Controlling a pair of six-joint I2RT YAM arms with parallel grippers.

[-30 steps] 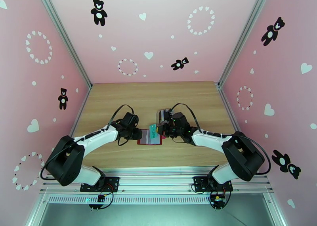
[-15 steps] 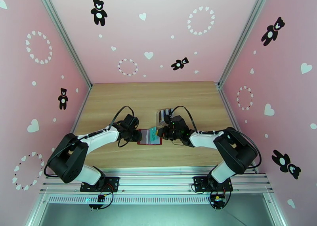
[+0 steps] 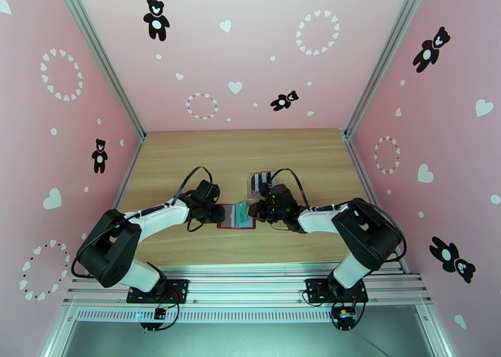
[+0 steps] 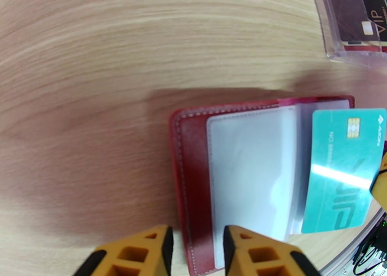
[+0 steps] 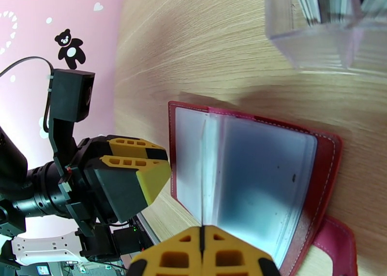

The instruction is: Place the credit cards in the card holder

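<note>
Wood bench (image 3: 188, 158): card holder (image 4: 193, 175) lies open between both arms, left gripper (image 4: 196, 248) jaws narrowly parted, tips on its left cover. Right gripper (image 5: 202, 255) jaws pinch teal credit card (image 4: 341, 168) over the right edge, long axis parallel to the spine. It likely slides left into a sleeve.

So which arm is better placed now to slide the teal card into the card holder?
Right. The right gripper is shut on the teal card, which hangs over the right side of the open card holder. The left gripper sits at the holder's left edge with no card.
</note>
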